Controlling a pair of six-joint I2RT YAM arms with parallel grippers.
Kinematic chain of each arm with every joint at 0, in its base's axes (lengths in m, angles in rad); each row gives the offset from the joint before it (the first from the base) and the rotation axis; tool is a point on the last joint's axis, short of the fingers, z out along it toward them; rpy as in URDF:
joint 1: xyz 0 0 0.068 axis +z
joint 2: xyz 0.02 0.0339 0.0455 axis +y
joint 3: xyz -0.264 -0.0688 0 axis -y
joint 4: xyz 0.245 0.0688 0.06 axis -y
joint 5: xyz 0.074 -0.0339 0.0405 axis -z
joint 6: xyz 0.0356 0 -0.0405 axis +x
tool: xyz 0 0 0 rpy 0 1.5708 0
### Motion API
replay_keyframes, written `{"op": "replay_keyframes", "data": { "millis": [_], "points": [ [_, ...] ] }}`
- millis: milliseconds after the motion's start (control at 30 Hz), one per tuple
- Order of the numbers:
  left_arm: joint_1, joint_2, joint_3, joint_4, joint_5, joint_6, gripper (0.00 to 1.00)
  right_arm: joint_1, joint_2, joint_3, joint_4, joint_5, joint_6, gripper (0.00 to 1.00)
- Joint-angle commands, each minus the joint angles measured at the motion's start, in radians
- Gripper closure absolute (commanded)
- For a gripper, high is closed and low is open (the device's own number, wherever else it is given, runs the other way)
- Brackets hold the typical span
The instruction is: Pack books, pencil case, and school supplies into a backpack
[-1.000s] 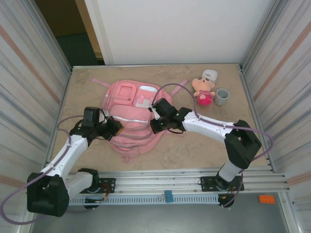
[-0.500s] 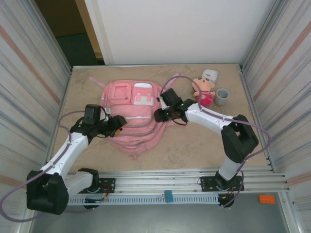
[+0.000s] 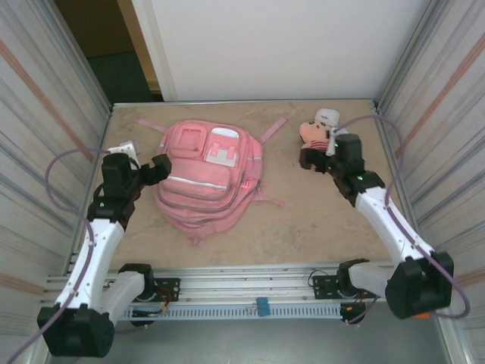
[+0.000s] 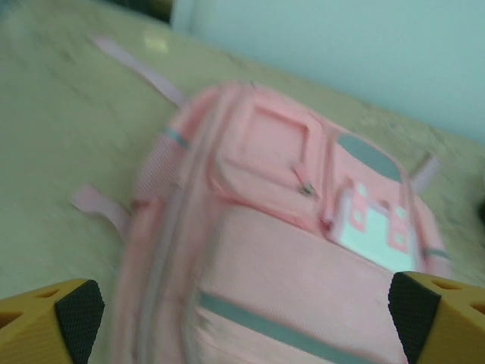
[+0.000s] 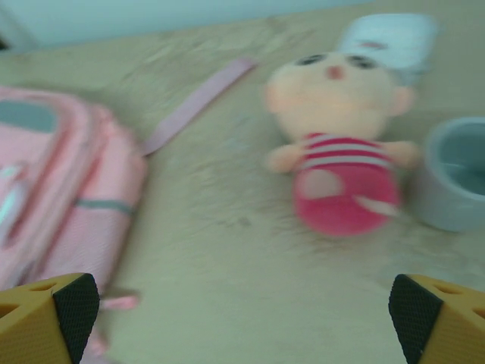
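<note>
One pink backpack, one plush doll — one grey cup.

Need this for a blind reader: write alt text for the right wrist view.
A pink plush doll lies on the tan table, with a grey cup beside it on the right. The pink backpack sits at the left edge, and the right tool stands open, its yellow fingers in the bottom corners.
</note>
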State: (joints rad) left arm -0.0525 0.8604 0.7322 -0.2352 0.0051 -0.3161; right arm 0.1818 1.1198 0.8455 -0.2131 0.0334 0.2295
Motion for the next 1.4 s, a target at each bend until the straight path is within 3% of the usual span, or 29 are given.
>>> {"op": "replay_keyframes", "data": {
  "millis": [0, 67, 133, 233, 367, 433, 467, 533, 600, 667, 700, 733, 767, 800, 867, 1000, 1367],
  "points": [
    [0.000, -0.036, -0.127, 0.226, -0.224, 0.206, 0.01, -0.101, -0.056, -0.135, 0.160, -0.016, -0.066, 0.01],
    [0.001, -0.040, -0.189, 0.288, -0.277, 0.204, 0.01, -0.157, -0.074, -0.191, 0.220, -0.042, -0.080, 0.01],
    [0.002, -0.021, -0.260, 0.399, -0.257, 0.206, 0.01, -0.195, -0.081, -0.266, 0.312, -0.055, -0.100, 0.01],
    [-0.034, 0.074, -0.347, 0.578, -0.309, 0.259, 0.01, -0.219, -0.059, -0.380, 0.509, -0.057, -0.135, 0.01],
    [-0.098, 0.295, -0.419, 0.847, -0.302, 0.418, 0.01, -0.220, 0.101, -0.492, 0.807, -0.080, -0.149, 0.01],
    [-0.138, 0.438, -0.469, 1.115, -0.341, 0.499, 0.01, -0.187, 0.237, -0.509, 0.984, -0.062, -0.171, 0.01],
    [-0.158, 0.475, -0.461, 1.156, -0.359, 0.520, 0.01, -0.149, 0.241, -0.474, 0.918, -0.020, -0.227, 0.01],
    [-0.168, 0.554, -0.454, 1.202, -0.221, 0.550, 0.01, -0.118, 0.303, -0.441, 0.911, -0.008, -0.272, 0.01],
    [-0.199, 0.633, -0.489, 1.400, -0.359, 0.560, 0.01, -0.127, 0.315, -0.477, 1.000, -0.012, -0.263, 0.01],
    [-0.117, 0.608, -0.515, 1.370, -0.279, 0.459, 0.01, -0.177, 0.307, -0.530, 1.078, -0.099, -0.232, 0.01],
    [-0.017, 0.628, -0.486, 1.308, -0.149, 0.376, 0.01, -0.189, 0.346, -0.544, 1.136, -0.081, -0.208, 0.01],
    [0.058, 0.674, -0.425, 1.265, -0.116, 0.313, 0.01, -0.203, 0.416, -0.530, 1.186, -0.083, -0.189, 0.01],
    [0.050, 0.651, -0.374, 1.123, -0.069, 0.327, 0.01, -0.210, 0.458, -0.492, 1.187, -0.087, -0.184, 0.01],
    [0.031, 0.646, -0.307, 0.987, -0.057, 0.353, 0.01, -0.233, 0.417, -0.426, 0.977, -0.098, -0.156, 0.01],
    [0.020, 0.656, -0.366, 1.125, -0.103, 0.360, 0.01, -0.254, 0.433, -0.442, 1.043, -0.116, -0.141, 0.01],
    [-0.011, 0.651, -0.345, 1.072, -0.200, 0.352, 0.01, -0.249, 0.424, -0.441, 1.019, -0.115, -0.143, 0.01],
    [-0.003, 0.649, -0.343, 1.067, -0.181, 0.348, 0.01, -0.249, 0.426, -0.441, 1.023, -0.110, -0.145, 0.01]
  ]
}}
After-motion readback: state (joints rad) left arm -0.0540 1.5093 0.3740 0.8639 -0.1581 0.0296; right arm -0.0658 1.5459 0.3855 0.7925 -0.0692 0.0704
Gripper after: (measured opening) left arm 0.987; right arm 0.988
